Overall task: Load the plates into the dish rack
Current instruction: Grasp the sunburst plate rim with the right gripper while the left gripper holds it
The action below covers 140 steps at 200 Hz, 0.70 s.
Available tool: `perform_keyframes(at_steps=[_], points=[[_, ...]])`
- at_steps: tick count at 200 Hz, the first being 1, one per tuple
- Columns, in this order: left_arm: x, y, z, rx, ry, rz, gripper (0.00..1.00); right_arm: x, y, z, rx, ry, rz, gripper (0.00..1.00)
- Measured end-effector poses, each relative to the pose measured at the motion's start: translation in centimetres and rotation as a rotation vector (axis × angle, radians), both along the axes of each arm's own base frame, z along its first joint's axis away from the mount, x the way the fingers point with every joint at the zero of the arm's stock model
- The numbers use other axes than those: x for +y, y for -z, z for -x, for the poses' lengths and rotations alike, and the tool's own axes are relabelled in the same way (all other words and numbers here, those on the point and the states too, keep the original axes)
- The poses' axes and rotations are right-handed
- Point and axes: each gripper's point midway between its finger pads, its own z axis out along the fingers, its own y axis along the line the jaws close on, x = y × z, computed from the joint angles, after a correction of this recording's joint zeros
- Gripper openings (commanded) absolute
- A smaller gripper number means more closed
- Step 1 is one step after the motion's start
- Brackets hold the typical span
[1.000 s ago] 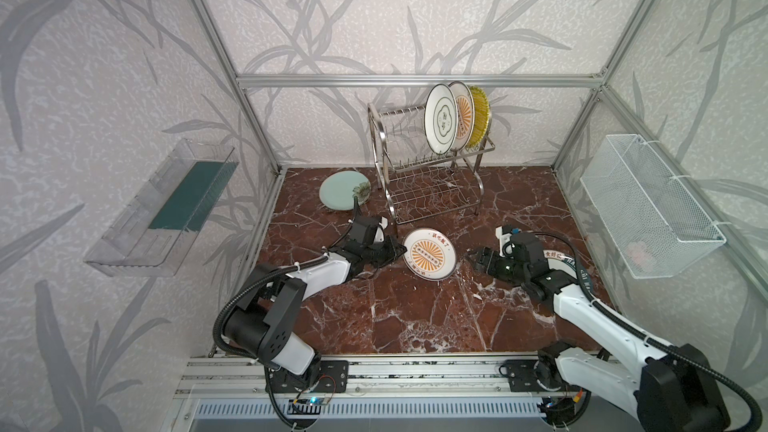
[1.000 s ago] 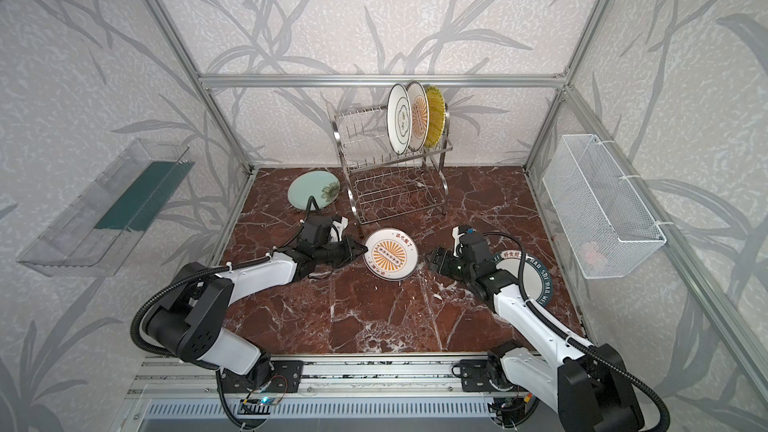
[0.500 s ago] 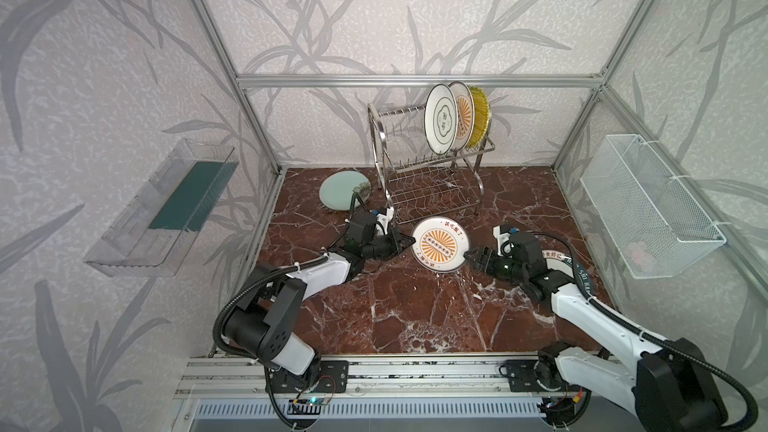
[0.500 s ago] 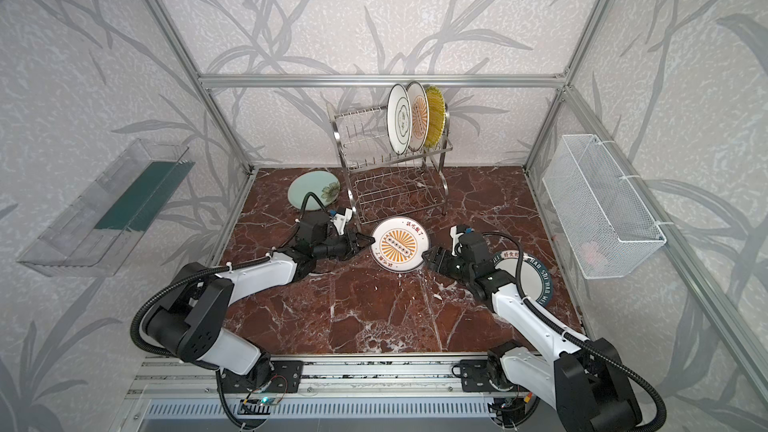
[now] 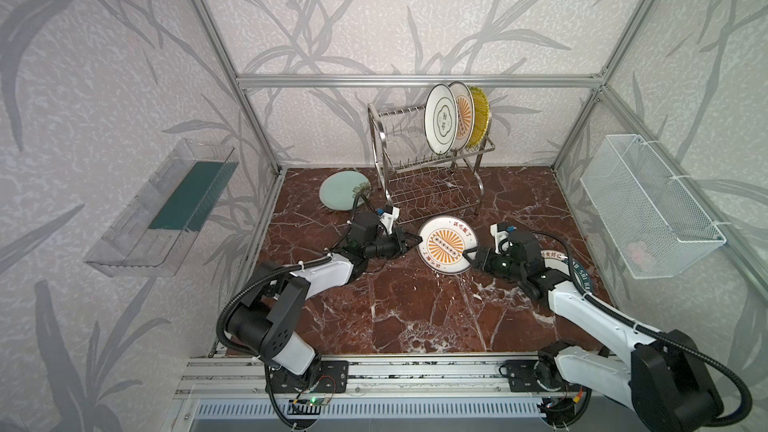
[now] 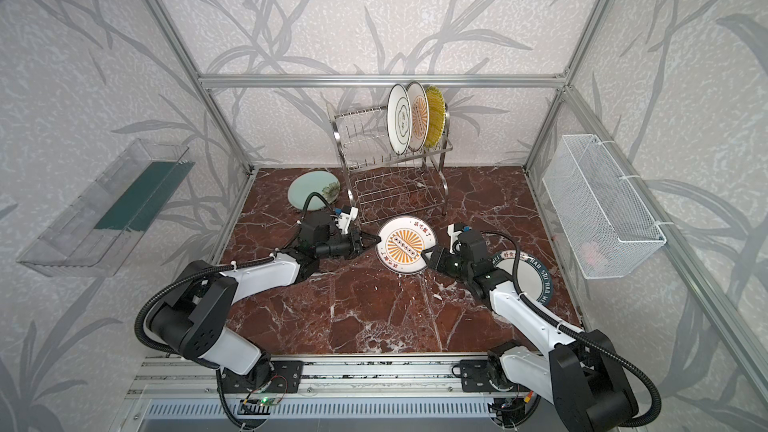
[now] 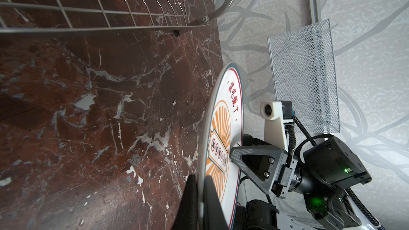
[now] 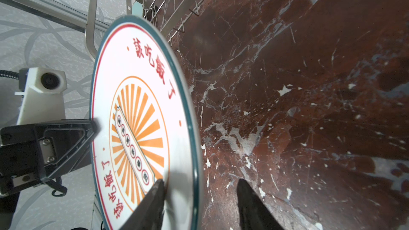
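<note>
Within the last second the left jaws, clamped on the sunburst plate's (image 5: 446, 245) rim, had carried it rightward, tilted, in front of the rack (image 5: 419, 197). The right jaws had narrowed around its opposite rim but were not yet gripping, so a handover seemed to be starting.

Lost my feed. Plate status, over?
Left hand shut on white orange-sunburst round plate, held tilted. Right hand open, straddling opposite rim. Nothing between plate and steel wire dish rack.

The shiny two-tier steel wire rack (image 5: 419, 184) blocks twelve o'clock of the white orange-sunburst plate (image 5: 446, 245); bare red marble floor (image 5: 415, 309) lies open at six.
</note>
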Motion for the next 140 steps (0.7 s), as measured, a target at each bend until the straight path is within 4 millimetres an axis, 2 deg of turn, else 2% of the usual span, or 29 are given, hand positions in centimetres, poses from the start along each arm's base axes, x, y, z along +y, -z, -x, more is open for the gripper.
perform_keyframes(at_steps=[26, 74, 140], points=[[-0.1, 0.0, 0.0, -0.001, 0.003, 0.005, 0.0, 0.2, -0.3, -0.1, -0.007, -0.004, -0.014, 0.37], [-0.6, 0.5, 0.1, 0.005, 0.015, 0.006, 0.0, 0.4, -0.6, -0.2, -0.015, -0.012, -0.03, 0.28], [-0.3, 2.6, 0.0, 0.058, -0.005, -0.028, 0.0, 0.6, -1.6, -0.8, -0.034, 0.002, -0.078, 0.07]])
